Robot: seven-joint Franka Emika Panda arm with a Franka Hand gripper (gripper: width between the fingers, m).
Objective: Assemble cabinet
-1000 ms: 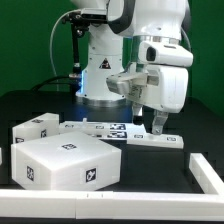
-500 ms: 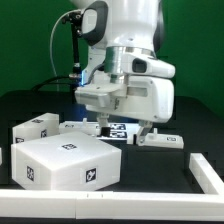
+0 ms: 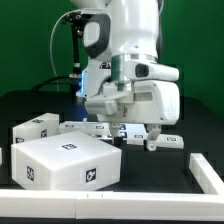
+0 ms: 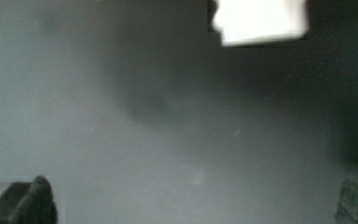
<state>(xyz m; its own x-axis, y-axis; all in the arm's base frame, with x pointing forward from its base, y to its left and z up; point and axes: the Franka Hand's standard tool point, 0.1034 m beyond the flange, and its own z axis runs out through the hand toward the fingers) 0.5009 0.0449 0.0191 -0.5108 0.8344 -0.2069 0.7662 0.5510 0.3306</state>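
The cabinet's big white tagged box (image 3: 65, 165) stands at the front on the exterior view's left. A smaller white tagged block (image 3: 35, 128) sits just behind it. My gripper (image 3: 138, 132) hangs low over the dark table to the right of the box, in front of the marker board (image 3: 168, 141), and touches nothing. In the wrist view my gripper (image 4: 194, 205) shows both dark fingers (image 4: 25, 205) far apart, with only blurred dark table between them. A white piece (image 4: 261, 20) lies ahead; I cannot tell which part it is.
A white part (image 3: 205, 172) lies at the front on the exterior view's right. A low white rail (image 3: 100, 206) runs along the table's front edge. The robot base (image 3: 95, 85) stands behind the marker board.
The arm has swung toward the exterior view's left and turned its wrist. The gripper now sits lower, over bare table in front of the marker board. The cabinet parts have not moved.
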